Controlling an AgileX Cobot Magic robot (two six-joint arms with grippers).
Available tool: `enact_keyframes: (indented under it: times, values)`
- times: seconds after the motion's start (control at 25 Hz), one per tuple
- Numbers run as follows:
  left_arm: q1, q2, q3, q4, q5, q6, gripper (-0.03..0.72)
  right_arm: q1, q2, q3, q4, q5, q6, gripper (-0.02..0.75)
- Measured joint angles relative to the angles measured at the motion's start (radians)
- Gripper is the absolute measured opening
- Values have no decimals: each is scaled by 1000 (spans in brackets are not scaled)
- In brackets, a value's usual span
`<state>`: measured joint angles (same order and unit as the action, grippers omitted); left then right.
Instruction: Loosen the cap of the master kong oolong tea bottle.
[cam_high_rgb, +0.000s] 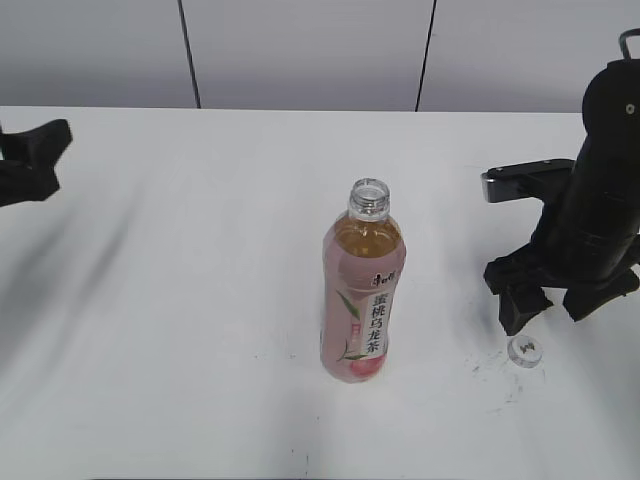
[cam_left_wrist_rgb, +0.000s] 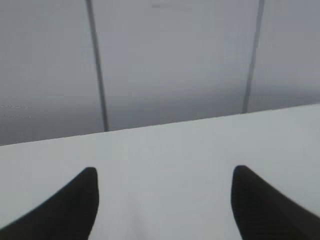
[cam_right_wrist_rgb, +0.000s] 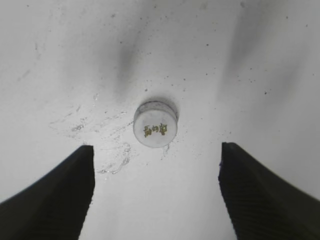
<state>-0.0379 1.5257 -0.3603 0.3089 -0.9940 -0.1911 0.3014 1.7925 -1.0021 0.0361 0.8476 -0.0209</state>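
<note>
On scuffed white table (cam_high_rgb: 180, 300), grey wall (cam_high_rgb: 300, 50) behind.

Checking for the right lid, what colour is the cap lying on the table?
Pale grey-white cap with small gold lettering; clearest in the right wrist view.

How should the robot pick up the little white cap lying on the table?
Grip the cap by its round side wall, coming straight down from above. It lies flat on the table, printed top up, apart from the bottle. The open right gripper already hangs over it, so lowering and closing the fingers on opposite sides would probably work.
</note>
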Motion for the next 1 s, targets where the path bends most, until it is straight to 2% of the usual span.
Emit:
enact_keyframes:
  times: [0.16, 0.4, 0.56, 0.76, 1.0]
  values:
    - [35, -95, -6, -42, 205, -15, 479, 0, 0, 0, 6, 2, 0, 585]
    - [35, -275, -128, -54, 800, -184, 461, 0, -36, 10, 40, 32, -1, 584]
    - [22, -446, -201, -121, 1081, -209, 459, 0, -133, 51, 44, 74, -2, 584]
    - [1, -674, -225, -180, 1385, -182, 459, 0, -322, 131, 44, 156, -2, 584]
    - [0, -941, -246, -210, 1732, -19, 459, 0, -598, 199, 45, 239, -1, 584]
